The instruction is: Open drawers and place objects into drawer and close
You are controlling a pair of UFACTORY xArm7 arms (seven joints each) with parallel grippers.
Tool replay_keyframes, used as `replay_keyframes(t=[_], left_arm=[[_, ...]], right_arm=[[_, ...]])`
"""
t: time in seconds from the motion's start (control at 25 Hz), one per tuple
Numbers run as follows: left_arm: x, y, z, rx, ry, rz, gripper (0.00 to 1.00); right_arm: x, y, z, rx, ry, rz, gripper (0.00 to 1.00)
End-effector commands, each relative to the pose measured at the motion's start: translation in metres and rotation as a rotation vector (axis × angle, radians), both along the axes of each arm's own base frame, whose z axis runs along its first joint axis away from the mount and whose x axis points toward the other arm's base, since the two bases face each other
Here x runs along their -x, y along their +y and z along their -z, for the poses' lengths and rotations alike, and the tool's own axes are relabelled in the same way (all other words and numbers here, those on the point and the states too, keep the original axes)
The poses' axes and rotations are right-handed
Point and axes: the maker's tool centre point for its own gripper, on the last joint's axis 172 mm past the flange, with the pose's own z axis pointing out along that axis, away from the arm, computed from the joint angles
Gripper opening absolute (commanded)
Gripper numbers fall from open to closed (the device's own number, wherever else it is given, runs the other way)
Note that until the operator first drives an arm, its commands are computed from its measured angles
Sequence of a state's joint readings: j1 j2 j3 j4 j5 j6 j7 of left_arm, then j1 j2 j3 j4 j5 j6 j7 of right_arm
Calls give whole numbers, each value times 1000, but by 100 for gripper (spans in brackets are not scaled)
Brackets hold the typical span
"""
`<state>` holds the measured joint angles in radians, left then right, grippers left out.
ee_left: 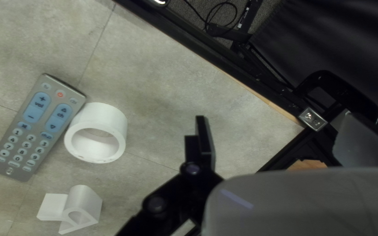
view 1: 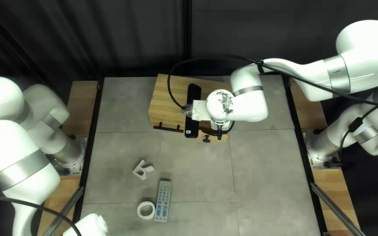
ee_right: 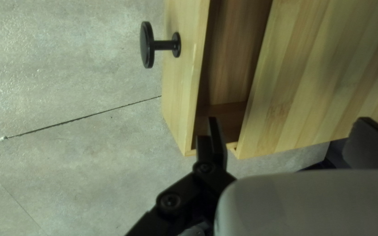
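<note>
The wooden cabinet point(view 1: 165, 102) stands at the table's far side. Its drawer with a round black knob point(ee_right: 147, 45) is partly open; the bar handle point(view 1: 168, 128) is on its front, further left. My right gripper point(view 1: 219, 132) is low over the cabinet's front; in the right wrist view the gripper point(ee_right: 288, 120) is open, one finger over the drawer gap. A remote point(view 1: 163, 201), white ring point(view 1: 140, 210) and white R-shaped piece point(view 1: 142, 169) lie on the table. In the left wrist view my left gripper point(ee_left: 276, 117) is open beside the ring point(ee_left: 120, 124), holding nothing.
In the top left view, my left arm point(view 1: 90, 225) reaches over the near left corner, and my right arm point(view 1: 250, 102) extends across the far right part. A black rail point(ee_left: 241, 76) edges the table. A dark curtain point(view 1: 132, 39) hangs behind it.
</note>
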<state>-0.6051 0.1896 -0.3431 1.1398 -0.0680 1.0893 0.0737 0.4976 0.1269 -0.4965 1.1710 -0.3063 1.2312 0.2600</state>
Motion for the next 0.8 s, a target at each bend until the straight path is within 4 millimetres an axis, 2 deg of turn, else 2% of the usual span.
replay_keyframes(t=[0.04,0.36,0.8], left_arm=[[0,0,0,0,0,0,100],[0,0,0,0,0,0,100],[0,0,0,0,0,0,100]], right_arm=[[0,-1,1,0,-1,1,100],[-3,-2,4,-1,-10,4,100],[0,-14,7,20,-25,-9,100]])
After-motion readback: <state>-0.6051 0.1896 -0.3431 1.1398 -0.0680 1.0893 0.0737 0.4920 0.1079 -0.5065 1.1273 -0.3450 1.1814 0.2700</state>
